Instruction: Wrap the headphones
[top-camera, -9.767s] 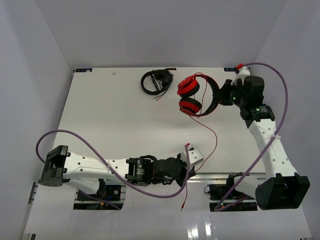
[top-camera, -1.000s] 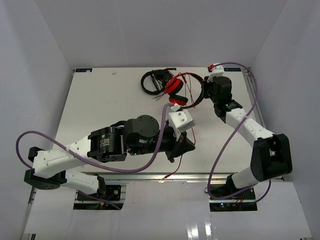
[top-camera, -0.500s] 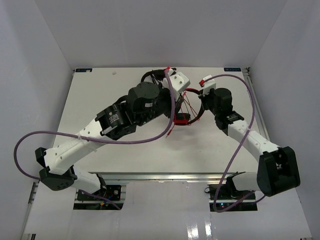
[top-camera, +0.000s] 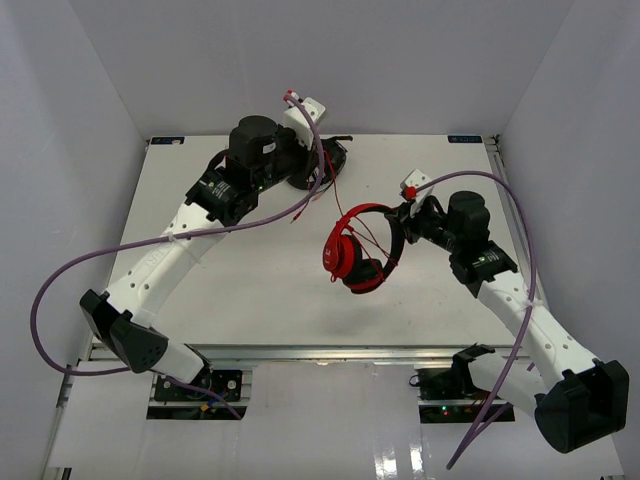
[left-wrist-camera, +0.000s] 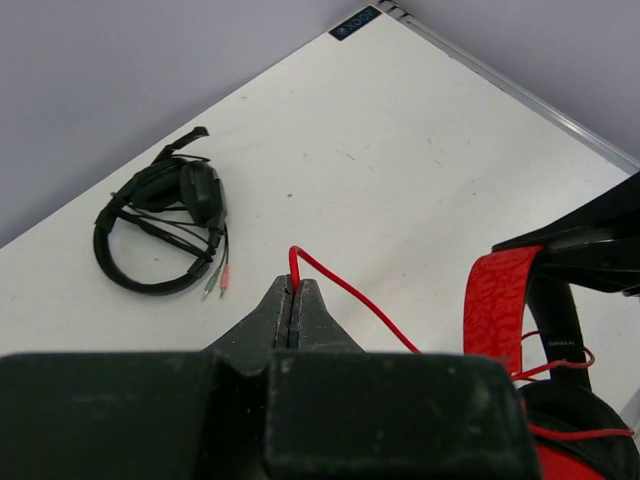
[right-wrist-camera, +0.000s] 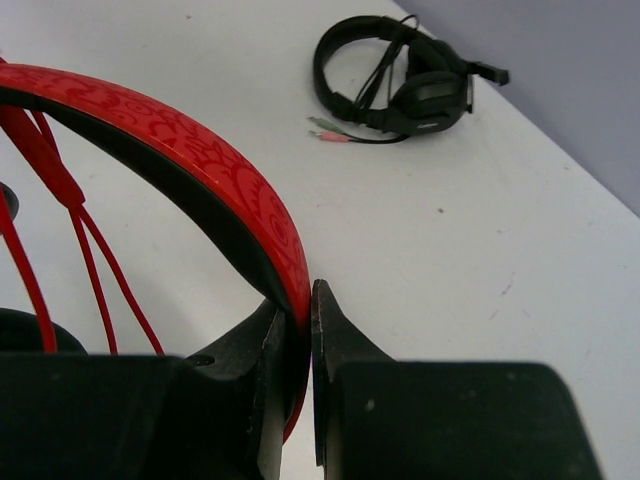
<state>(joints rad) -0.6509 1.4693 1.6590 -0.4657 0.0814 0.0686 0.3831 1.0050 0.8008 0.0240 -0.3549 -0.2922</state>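
The red headphones (top-camera: 352, 258) hang above the table's middle, held by the headband (right-wrist-camera: 225, 190). My right gripper (top-camera: 398, 222) is shut on that headband (right-wrist-camera: 296, 305). Several turns of the thin red cable (top-camera: 368, 235) cross the band (right-wrist-camera: 60, 180). My left gripper (top-camera: 322, 158) is at the table's far edge, shut on the red cable (left-wrist-camera: 294, 268), which runs taut from its tips (left-wrist-camera: 294, 290) toward the headphones (left-wrist-camera: 505, 300). The cable's loose end hangs below the left gripper (top-camera: 312, 200).
All-black headphones (top-camera: 325, 160) with a black cable lie at the far edge, partly under my left wrist; they show in the left wrist view (left-wrist-camera: 160, 220) and the right wrist view (right-wrist-camera: 400, 80). White walls enclose the table (top-camera: 200, 260).
My left gripper has swung from the table's near edge to the far edge, pulling the cable. My right gripper has carried the headphones forward and turned them; more cable lies round the band.
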